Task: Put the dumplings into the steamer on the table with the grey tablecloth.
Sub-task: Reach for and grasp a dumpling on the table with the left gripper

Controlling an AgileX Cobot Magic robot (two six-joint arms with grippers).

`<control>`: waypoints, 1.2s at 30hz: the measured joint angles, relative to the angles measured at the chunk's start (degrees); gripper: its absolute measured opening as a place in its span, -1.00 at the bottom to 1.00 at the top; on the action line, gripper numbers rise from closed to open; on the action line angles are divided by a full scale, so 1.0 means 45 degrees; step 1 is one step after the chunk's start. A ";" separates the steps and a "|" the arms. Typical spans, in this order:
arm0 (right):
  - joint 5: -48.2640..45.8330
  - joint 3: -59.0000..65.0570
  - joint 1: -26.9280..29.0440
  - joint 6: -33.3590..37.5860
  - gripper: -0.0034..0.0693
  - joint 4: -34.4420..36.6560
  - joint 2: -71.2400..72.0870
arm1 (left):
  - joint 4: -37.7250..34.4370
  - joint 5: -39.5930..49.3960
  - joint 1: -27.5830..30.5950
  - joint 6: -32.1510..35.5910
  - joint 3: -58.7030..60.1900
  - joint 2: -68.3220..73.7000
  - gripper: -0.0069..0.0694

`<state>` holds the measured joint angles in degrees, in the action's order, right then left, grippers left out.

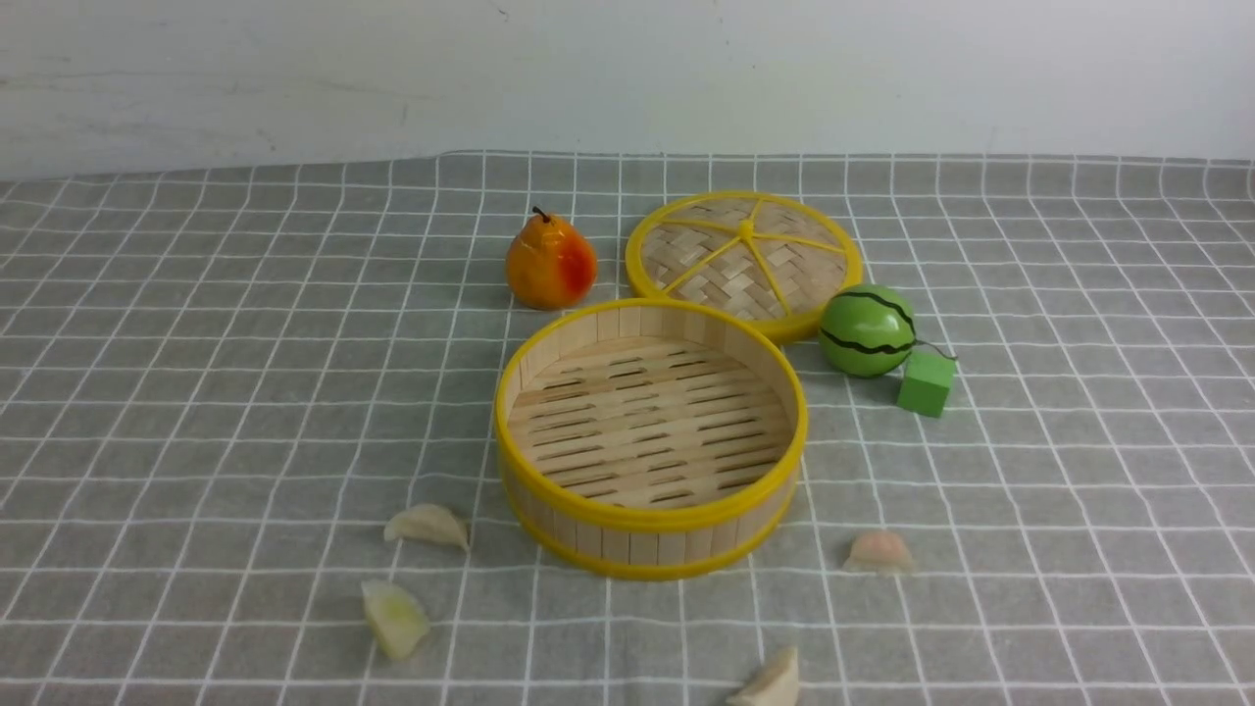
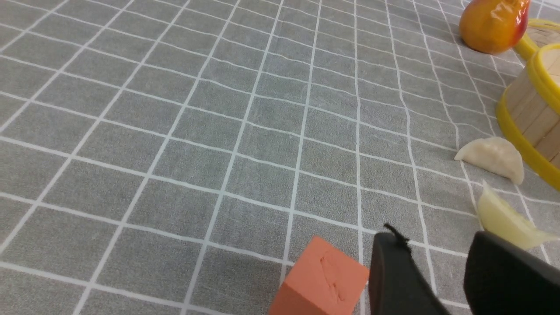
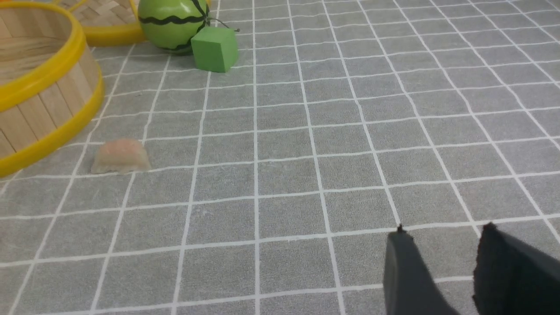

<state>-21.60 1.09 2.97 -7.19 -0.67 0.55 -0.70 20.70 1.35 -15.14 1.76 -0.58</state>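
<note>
An empty bamboo steamer (image 1: 642,541) stands mid-desk (image 1: 1079,471) on the grey tablecloth (image 1: 196,392). All four dumplings (image 1: 426,526) (image 1: 395,618) (image 1: 879,552) (image 1: 770,681) lie outside it on its near side: two to the left, a pinkish one to the right, one nearest of all. The lid (image 1: 745,257), pear (image 1: 550,263), toy watermelon (image 1: 868,330) and green cube (image 1: 926,383) sit beyond. The left hand (image 2: 450,280), beside an orange cube (image 2: 321,284), and the right hand (image 3: 455,271) hang over the cloth, fingers parted, gripping nothing.
</note>
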 joint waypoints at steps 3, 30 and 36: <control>0.0000 0.0000 0.0000 0.0000 -0.25 0.0000 0.0000 | 0.0000 0.0000 0.0000 0.0000 0.0000 0.0000 -0.20; 0.0000 0.0000 0.0000 -0.0440 -0.25 0.0601 0.0000 | -0.1355 -0.0651 0.0000 -0.1319 0.0000 0.0000 -0.20; -0.0196 0.0000 0.0000 -0.3701 -0.25 0.5579 0.0000 | -0.7856 -0.1244 0.0000 -0.6226 0.0000 0.0000 -0.20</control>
<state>-22.48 1.09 2.97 -23.84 24.43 0.55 -36.05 15.10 1.35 -43.15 1.76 -0.58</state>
